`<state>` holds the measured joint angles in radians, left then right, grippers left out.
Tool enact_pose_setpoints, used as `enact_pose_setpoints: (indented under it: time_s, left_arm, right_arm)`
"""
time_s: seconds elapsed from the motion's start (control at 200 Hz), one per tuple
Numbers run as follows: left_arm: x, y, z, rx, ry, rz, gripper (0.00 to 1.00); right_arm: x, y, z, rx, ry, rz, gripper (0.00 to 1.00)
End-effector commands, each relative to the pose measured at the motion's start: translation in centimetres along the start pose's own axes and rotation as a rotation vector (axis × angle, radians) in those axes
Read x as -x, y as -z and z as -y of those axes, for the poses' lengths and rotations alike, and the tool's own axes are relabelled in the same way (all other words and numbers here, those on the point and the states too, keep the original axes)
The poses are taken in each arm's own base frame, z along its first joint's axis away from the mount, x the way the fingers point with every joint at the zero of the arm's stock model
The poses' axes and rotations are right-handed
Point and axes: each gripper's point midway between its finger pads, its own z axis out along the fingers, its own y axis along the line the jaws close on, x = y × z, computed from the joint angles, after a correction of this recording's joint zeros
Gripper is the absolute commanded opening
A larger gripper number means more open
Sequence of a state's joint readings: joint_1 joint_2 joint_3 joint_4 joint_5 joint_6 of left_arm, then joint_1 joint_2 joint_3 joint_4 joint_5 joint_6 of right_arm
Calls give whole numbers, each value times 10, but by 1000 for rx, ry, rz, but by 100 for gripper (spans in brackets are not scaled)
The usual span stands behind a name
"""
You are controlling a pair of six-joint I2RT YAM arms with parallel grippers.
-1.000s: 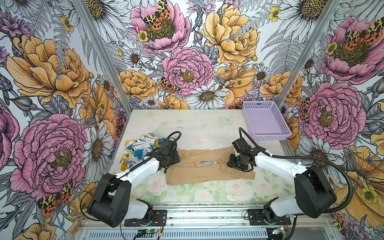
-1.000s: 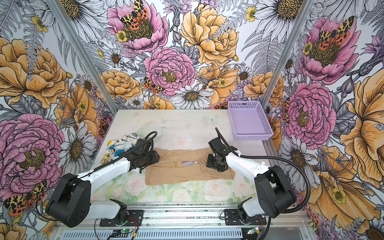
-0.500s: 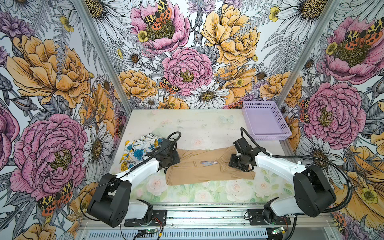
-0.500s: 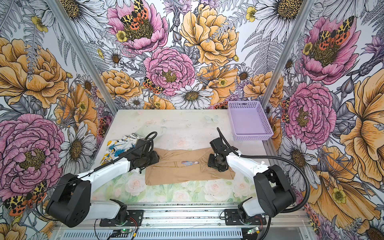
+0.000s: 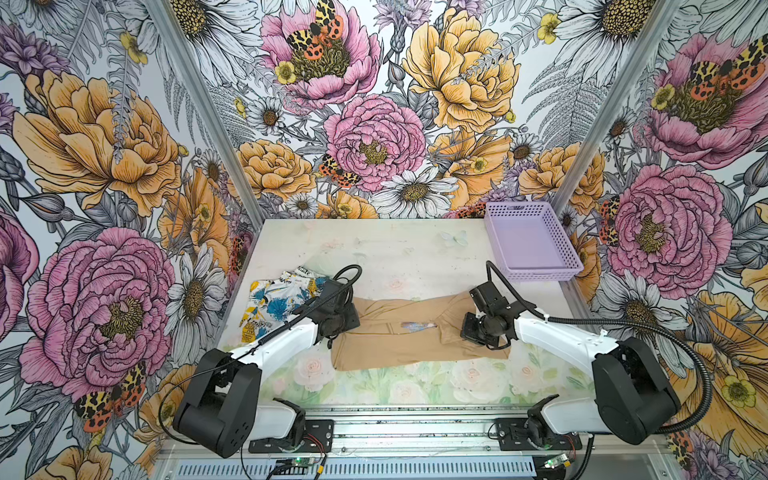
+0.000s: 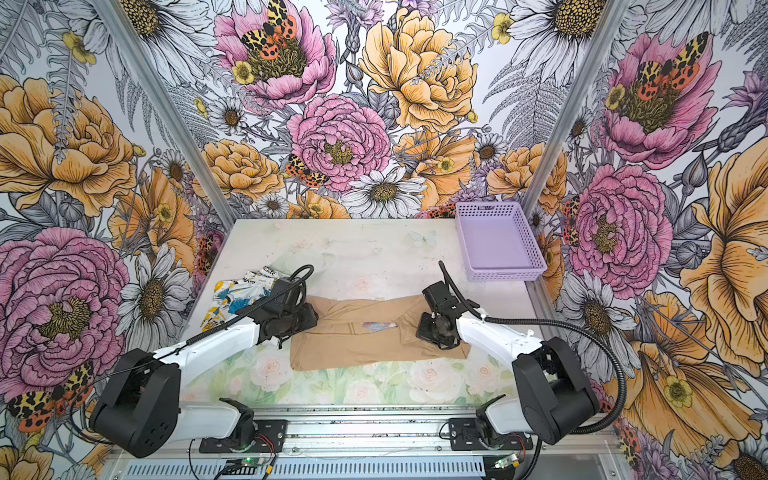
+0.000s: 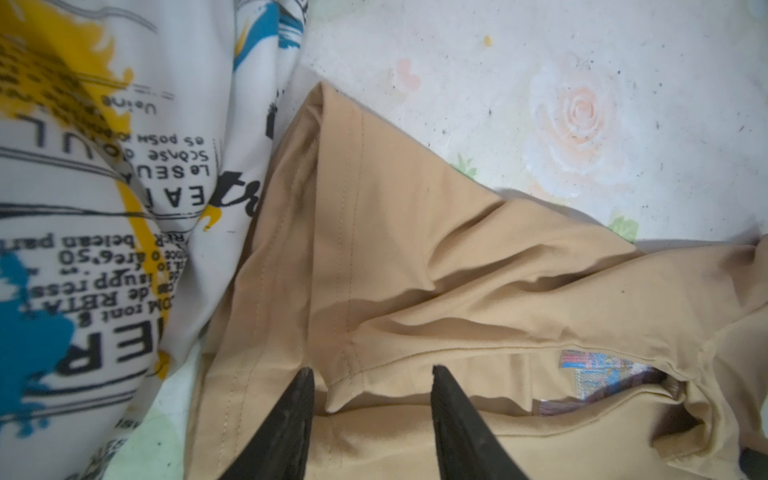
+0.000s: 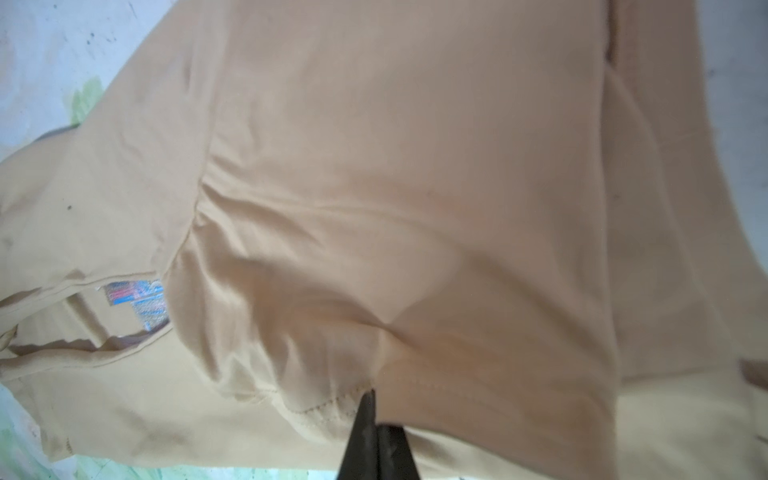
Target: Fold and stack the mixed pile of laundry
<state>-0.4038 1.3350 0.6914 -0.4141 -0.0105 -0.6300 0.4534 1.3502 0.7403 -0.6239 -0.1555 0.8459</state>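
The tan garment [image 5: 415,338] lies spread flat across the front middle of the table in both top views, its neck label [image 7: 598,370] showing. The white garment with blue and yellow patches and black lettering [image 5: 278,301] lies crumpled at its left end. My left gripper [image 7: 372,374] is open over the tan garment's left end, with a folded sleeve hem corner lying between its fingers. My right gripper [image 8: 370,399] is shut on a stitched hem of the tan garment [image 8: 415,187] at its right end, and the cloth bunches at the fingertips.
A lavender perforated basket [image 5: 536,274] stands at the back right corner of the table. Flower-printed walls close in the left, back and right sides. Both arms [image 6: 490,332] reach in from the front rail.
My right gripper has closed onto the tan garment's hem at the right end. The left gripper and both garments have stayed where they were.
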Motion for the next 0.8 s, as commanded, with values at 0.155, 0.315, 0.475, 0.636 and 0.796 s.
enact_pose_setpoints:
  time_s: [0.155, 0.315, 0.475, 0.636, 0.796]
  left_arm:
    - [1, 2, -1, -8, 2, 12, 48]
    - [1, 3, 0, -12, 2, 15, 48]
    - [1, 1, 0, -8, 2, 10, 48]
    - [2, 0, 2, -8, -3, 8, 48]
    - [6, 2, 8, -23, -9, 17, 48]
  right_arm:
    - [-13, 4, 0, 11, -11, -33, 0]
    - [-20, 5, -4, 28, -5, -59, 0]
    - [-35, -1, -1, 29, -7, -113, 3]
    - [-46, -4, -1, 36, -4, -151, 16]
    - [-40, 17, -12, 71, 23, -115, 25]
